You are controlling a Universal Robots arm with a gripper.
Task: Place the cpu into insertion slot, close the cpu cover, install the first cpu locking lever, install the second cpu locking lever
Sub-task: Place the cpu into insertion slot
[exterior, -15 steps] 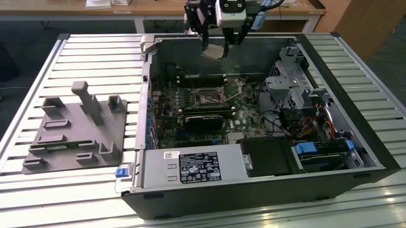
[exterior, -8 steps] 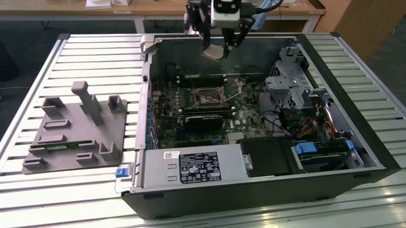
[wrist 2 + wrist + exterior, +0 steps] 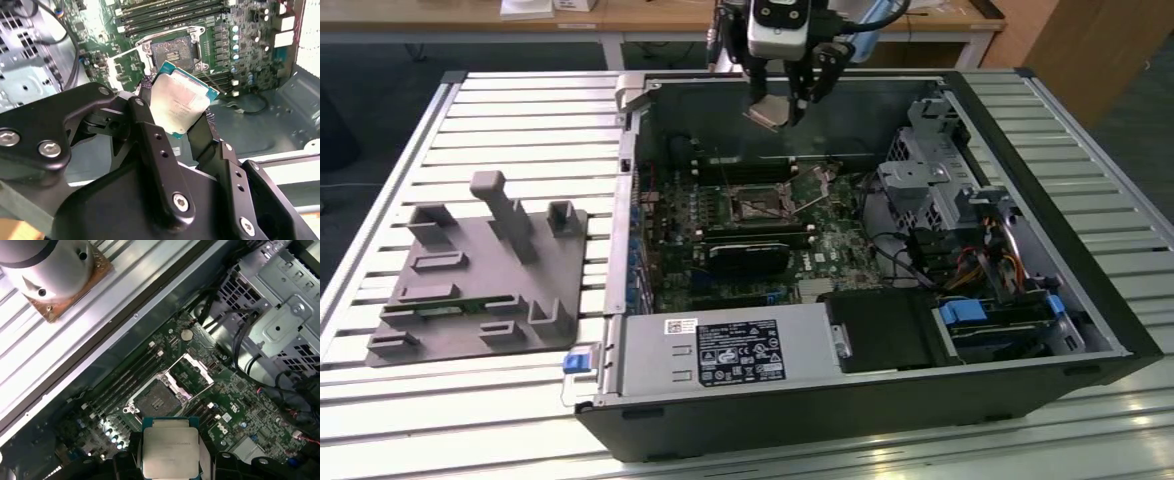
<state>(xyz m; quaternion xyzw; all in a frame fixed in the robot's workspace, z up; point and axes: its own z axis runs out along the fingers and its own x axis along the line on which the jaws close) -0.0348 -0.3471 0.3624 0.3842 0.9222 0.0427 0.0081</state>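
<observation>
My gripper [image 3: 783, 105] hangs over the back part of the open computer case, shut on the cpu [image 3: 771, 114]. In both wrist views the cpu [image 3: 181, 101] [image 3: 170, 446] is a square silver-topped chip pinched by its edges between the two black fingers [image 3: 145, 95]. It is held tilted, well above the green motherboard. The insertion slot [image 3: 754, 205] [image 3: 172, 50] [image 3: 156, 401] lies open and bare below and ahead of the chip. The cpu cover [image 3: 126, 64] [image 3: 194, 371] is swung up and away beside the slot.
Long black memory slots [image 3: 750, 166] run just behind the socket, and a black card [image 3: 747, 256] lies in front of it. A metal drive cage [image 3: 937, 180] with cables fills the exterior view's right. A grey fixture [image 3: 480, 270] sits on the slatted table outside the case.
</observation>
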